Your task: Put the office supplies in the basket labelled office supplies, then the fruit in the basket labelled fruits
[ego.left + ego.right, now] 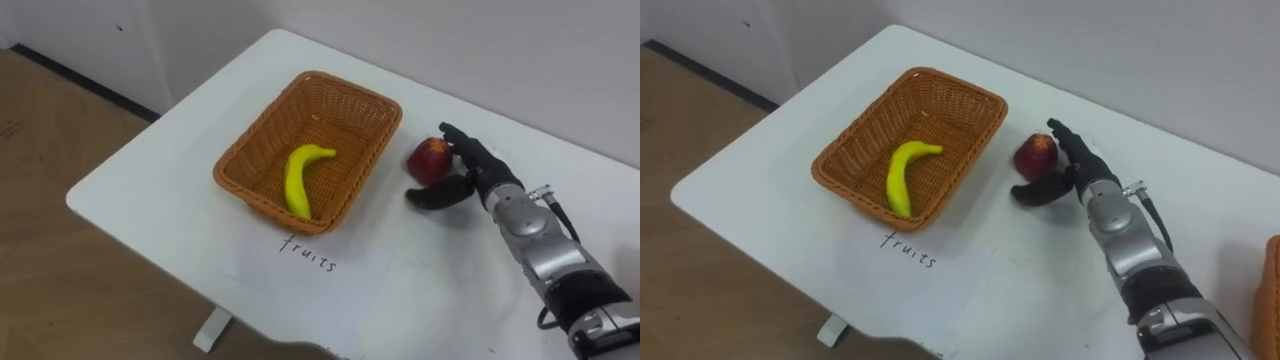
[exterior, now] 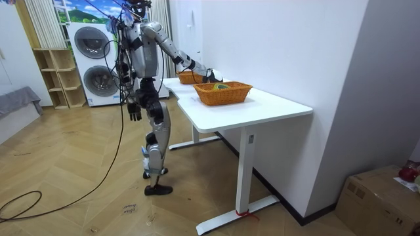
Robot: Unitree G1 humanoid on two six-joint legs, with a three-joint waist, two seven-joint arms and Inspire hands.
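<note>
Grasping step: right hand (image 1: 476, 172) cupped wide against the apple (image 1: 429, 158); next it should close, then lift it into the fruit basket (image 1: 262, 128)

right robot hand (image 1: 480, 175) outstretched (fingers spread) | left robot hand (image 2: 134, 109) hanging

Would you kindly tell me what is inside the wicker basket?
One yellow banana lies in the basket; the weave beneath it is hidden. The apple sits outside on the table, at the right hand.
</note>
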